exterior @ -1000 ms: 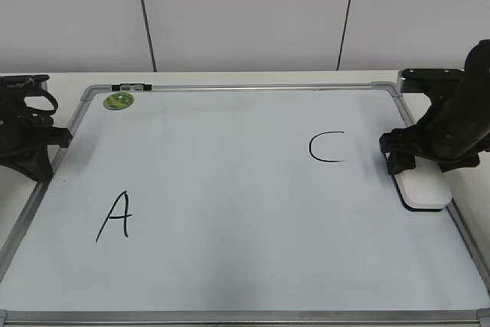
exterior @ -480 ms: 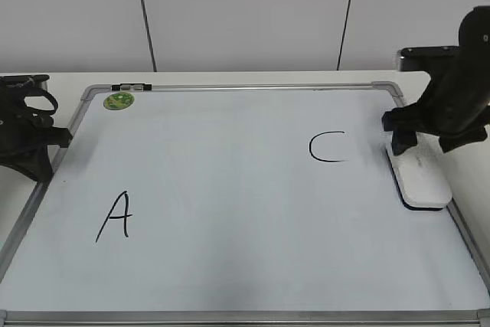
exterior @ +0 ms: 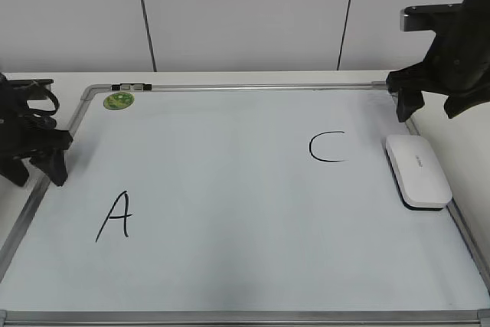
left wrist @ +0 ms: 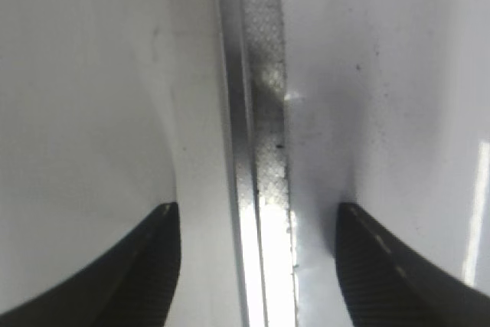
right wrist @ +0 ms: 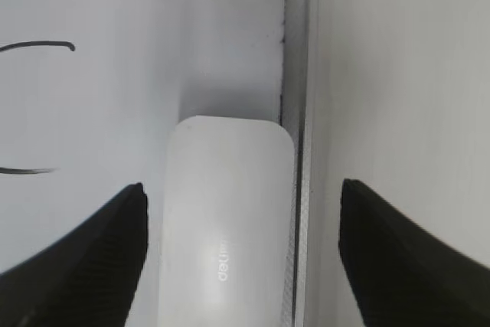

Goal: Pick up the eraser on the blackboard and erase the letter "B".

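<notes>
The white eraser [exterior: 417,170] lies flat on the blackboard [exterior: 230,189], a white board with a silver frame, close to its right edge. No letter "B" shows on the board; only a black "A" [exterior: 115,216] and "C" [exterior: 327,147] do. My right gripper [exterior: 430,111] hangs open above the far end of the eraser, clear of it. In the right wrist view the eraser [right wrist: 226,220] lies below the open gripper [right wrist: 243,189], beside the frame [right wrist: 298,74]. My left gripper [exterior: 38,174] is open and empty over the board's left frame [left wrist: 256,112].
A round green sticker [exterior: 119,100] sits at the board's far left corner. Part of the "C" [right wrist: 34,47] shows left of the eraser in the right wrist view. A white panelled wall stands behind the table.
My right gripper has lifted up and back from the eraser, which stays on the board, now fully uncovered. The left gripper has shifted slightly at the left frame.
</notes>
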